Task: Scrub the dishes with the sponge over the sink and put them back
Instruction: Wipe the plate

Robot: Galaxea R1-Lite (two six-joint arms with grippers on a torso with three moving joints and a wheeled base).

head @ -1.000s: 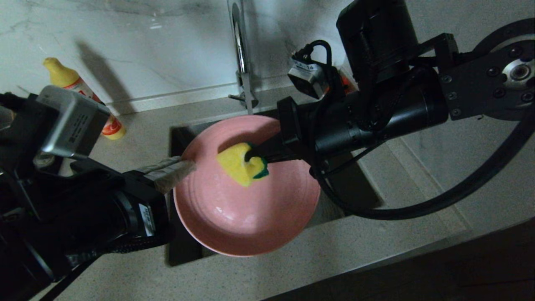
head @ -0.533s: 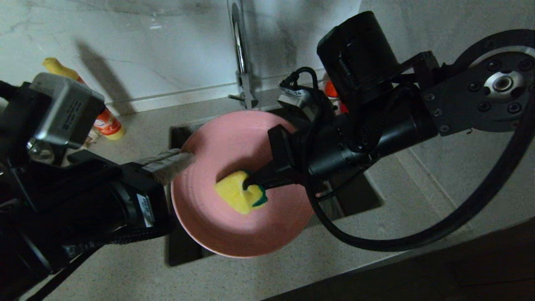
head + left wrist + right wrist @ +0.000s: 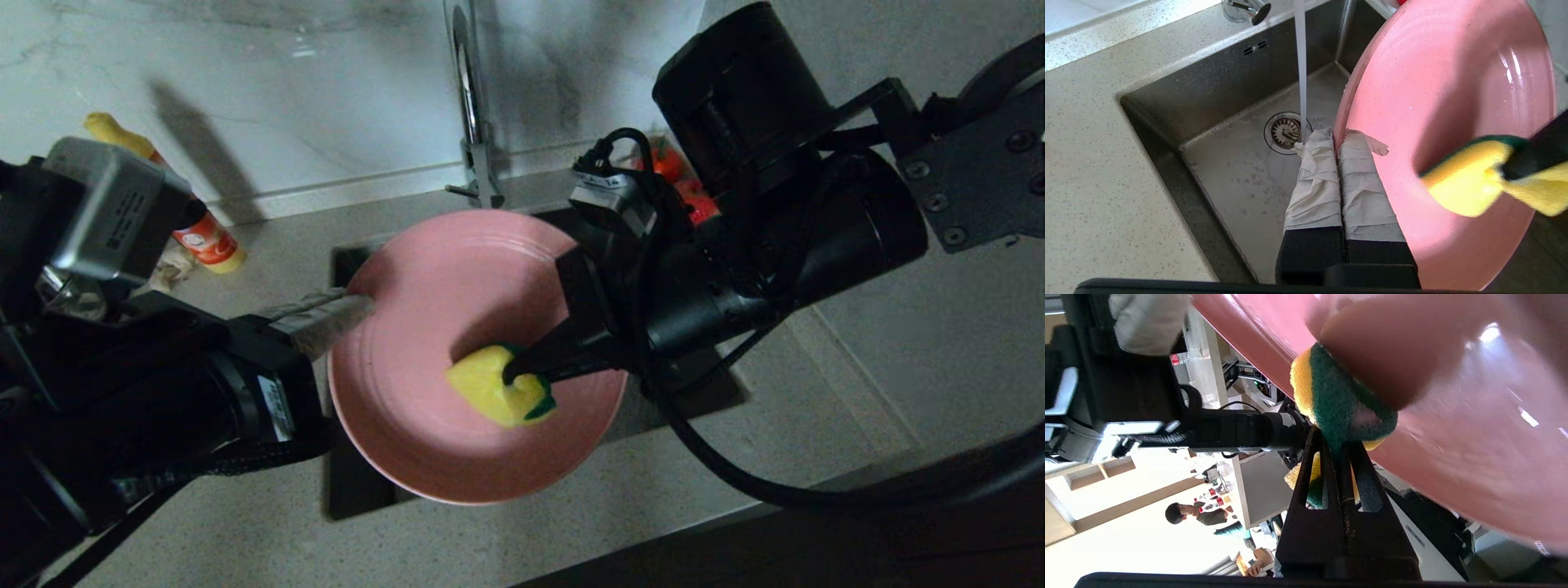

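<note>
Yellow sponge [image 3: 502,396] in clamped right claw [image 3: 516,377], against pink plate [image 3: 408,359].

My head view is dim and murky, with a long shadow slanting across the marble wall [image 3: 245,98] and my own arms nearly black. My left wrist view is bright and crisp, and glare streaks the wet pink plate [image 3: 1453,102]. My right wrist view is blown out in the background, with the plate smeared soft up close and white highlights on it.
</note>
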